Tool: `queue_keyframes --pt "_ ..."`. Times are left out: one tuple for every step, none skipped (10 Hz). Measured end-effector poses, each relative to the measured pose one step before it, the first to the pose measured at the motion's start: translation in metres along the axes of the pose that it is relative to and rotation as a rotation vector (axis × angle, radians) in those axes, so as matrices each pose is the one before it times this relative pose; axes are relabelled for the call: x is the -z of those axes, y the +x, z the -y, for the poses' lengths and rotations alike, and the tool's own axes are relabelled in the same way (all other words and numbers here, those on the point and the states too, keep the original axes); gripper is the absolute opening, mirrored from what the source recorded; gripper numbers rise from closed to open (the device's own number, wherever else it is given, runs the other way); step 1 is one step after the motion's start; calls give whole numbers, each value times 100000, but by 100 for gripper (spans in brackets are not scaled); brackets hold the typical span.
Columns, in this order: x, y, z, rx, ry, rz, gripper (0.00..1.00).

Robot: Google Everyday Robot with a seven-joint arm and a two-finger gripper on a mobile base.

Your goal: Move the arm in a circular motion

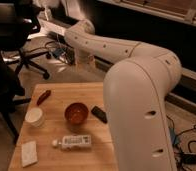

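Note:
The glossy white arm (141,100) fills the right side of the camera view. Its thick near segment rises from the lower right, and a thinner tube with dark screw holes (108,47) reaches up and left to the short wrist (80,31). The gripper (84,59) hangs down from the wrist as a pale shape, beyond the far edge of the wooden table (56,92) and above the floor. It is not near any object on the table.
On the table lie a red object (43,96), a white cup (35,117), an orange bowl (76,113), a black block (98,114), a lying bottle (74,143) and a white pad (28,153). A black office chair (21,45) stands at the left. Cables lie on the floor (58,50).

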Motion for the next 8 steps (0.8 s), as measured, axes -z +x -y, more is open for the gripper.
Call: queue_keyframes --pt "-64 1449 4798 -6060 3909 -1406 65" --pt "-262 1778 3969 -5098 3130 -2214 65" --pt "-581 2324 3672 -4411 3161 -3378 65" --pt "-933 3242 2259 -1252 2092 -5026 65" --pt "-550 2267 97 1761 242 -3197 65" --pt "-514 3511 -1677 5333 -1641 -4355 65" --pt "42 2965 -2919 7832 -2673 -2432 65" --pt "224 2360 -3228 7691 -3295 -1940 65"
